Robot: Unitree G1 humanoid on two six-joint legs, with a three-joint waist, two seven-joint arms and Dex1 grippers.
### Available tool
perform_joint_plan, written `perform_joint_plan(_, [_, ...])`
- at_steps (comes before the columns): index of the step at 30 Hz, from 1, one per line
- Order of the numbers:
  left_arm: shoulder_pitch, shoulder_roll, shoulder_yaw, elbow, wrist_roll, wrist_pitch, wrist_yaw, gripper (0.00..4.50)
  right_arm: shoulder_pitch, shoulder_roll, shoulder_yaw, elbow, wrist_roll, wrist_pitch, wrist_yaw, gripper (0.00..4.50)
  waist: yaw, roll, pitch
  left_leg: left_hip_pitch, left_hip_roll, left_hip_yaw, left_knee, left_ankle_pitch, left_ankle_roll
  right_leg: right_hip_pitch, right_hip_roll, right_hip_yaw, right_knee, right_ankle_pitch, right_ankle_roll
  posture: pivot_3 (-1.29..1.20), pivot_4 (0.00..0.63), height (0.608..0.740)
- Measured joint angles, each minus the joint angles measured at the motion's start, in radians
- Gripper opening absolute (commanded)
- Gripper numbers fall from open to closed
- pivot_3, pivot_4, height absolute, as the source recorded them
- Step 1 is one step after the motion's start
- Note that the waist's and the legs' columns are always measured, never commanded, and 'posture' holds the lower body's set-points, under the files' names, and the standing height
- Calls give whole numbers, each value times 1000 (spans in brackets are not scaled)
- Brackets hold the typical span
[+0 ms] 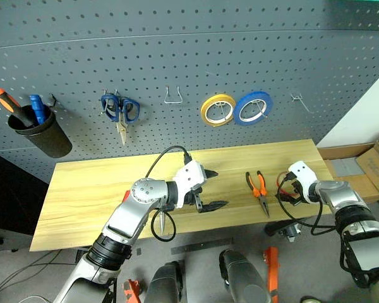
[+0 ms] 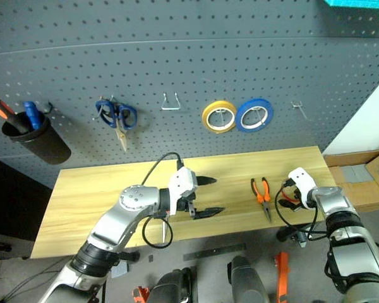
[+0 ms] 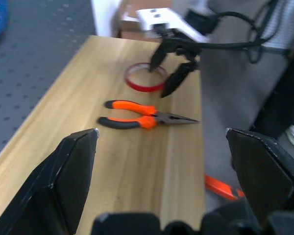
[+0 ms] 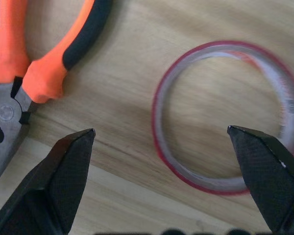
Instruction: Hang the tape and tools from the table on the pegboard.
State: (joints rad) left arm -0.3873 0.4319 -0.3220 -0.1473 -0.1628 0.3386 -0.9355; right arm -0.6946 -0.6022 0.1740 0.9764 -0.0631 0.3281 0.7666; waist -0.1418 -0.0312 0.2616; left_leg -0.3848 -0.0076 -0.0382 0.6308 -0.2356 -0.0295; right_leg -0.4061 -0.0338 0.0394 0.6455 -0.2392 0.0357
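The thin red tape (image 4: 159, 122) lies flat on the table (image 1: 95, 189) near its right end. My right gripper (image 4: 160, 131) hangs open just above it, one finger on each side of the ring's near half and not touching it. The left wrist view shows that gripper (image 3: 158, 81) tilted down at the tape (image 3: 137, 84). The orange-and-black pliers (image 1: 259, 189) lie shut just left of the tape. My left gripper (image 1: 218, 188) is open and empty at mid-table, pointing right toward the pliers (image 3: 142, 117). A thin steel shaft (image 1: 159, 222) shows under my left forearm. The pegboard (image 1: 177, 50) fills the wall behind.
On the pegboard hang blue-handled scissors (image 1: 120, 110), a yellow roll (image 1: 218, 109) and a blue roll (image 1: 252, 107). Bare hooks (image 1: 172, 96) (image 1: 297, 101) sit between and to the right. A black cup (image 1: 41, 136) of tools hangs at the left. Cardboard boxes (image 1: 360, 167) stand off the table's right end.
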Motion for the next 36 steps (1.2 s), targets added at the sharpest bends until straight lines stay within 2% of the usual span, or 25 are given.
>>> perform_joint_plan(2, [0,5,-4,-7,4,0,-6,4500,-24,8,7,54,-17,-14,3,3906,3,0,1,0,0,0,0,0,0,0,0,0,0,0,0,-160,276,740])
perform_joint_plan(7, [0,25,-30,-20,3,16,-47,4500,-86,19,16,162,-57,-39,20,2174,3,0,1,0,0,0,0,0,0,0,0,0,0,0,1,-158,251,740])
perform_joint_plan(13, [0,44,-46,-49,-10,23,-99,4500,-99,23,39,190,-107,-100,1,168,3,0,0,0,0,0,2,0,0,0,0,1,0,1,2,-163,228,740])
perform_joint_plan(14, [0,46,-46,-49,-7,20,-98,4500,-98,23,46,189,-116,-110,-7,14,3,0,0,0,0,0,3,0,0,0,0,1,0,2,2,-171,223,740])
perform_joint_plan(20, [22,50,-31,-46,-5,-4,-78,4500,-28,18,66,97,-163,-173,-39,14,2,-3,-3,0,0,0,6,0,0,1,0,2,1,2,4,-213,205,740])
perform_joint_plan(25, [44,48,5,-41,-13,-30,-56,4500,118,-32,50,-121,-163,-155,-32,14,3,-2,-4,-4,0,-1,11,0,0,0,0,0,2,2,7,-221,195,740])
perform_joint_plan(32, [-2,-31,53,3,-7,-129,38,4500,448,-187,-124,-768,-174,-60,-143,14,5,2,-7,-11,-1,-2,16,-1,2,-5,-1,3,1,5,16,-233,198,740])
perform_joint_plan(36, [-39,-81,60,30,-7,-177,78,4500,570,-136,-214,-1071,-206,28,-255,14,-1,2,-7,-10,0,-1,16,-1,2,-5,0,4,2,6,15,-255,203,740])
